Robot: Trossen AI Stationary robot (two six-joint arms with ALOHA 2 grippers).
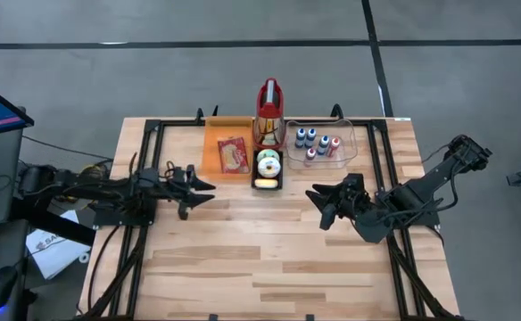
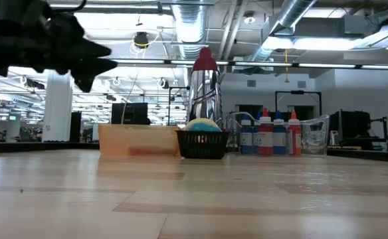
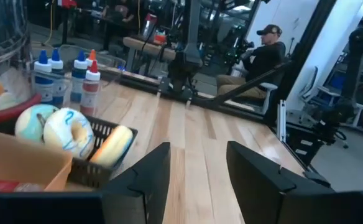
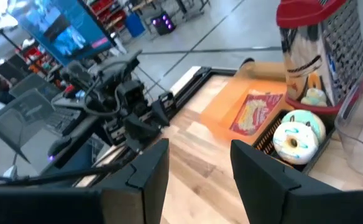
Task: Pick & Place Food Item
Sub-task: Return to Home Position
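1. Left claw (image 1: 203, 188): open and empty, raised over the worktop (image 1: 269, 267). Its fingers (image 3: 145, 180) stand apart with bare wood between them.
2. Right claw (image 1: 319, 205): open and empty. It faces the left claw across the worktop's middle, well apart from it.
3. Packet (image 1: 233, 154): lies flat in the orange tray (image 1: 211, 134), beyond the gap between the two claws and nearer the left one. Neither claw touches it.
4. Black bin (image 2: 202, 146): just beside the tray, on the side toward the right claw. It holds donuts (image 4: 296, 140).
5. Grater (image 1: 270, 107): upright behind the bin, farther from both claws.
6. Clear tub (image 1: 348, 134): holds bottles (image 1: 318, 143) and stands beyond the right claw.
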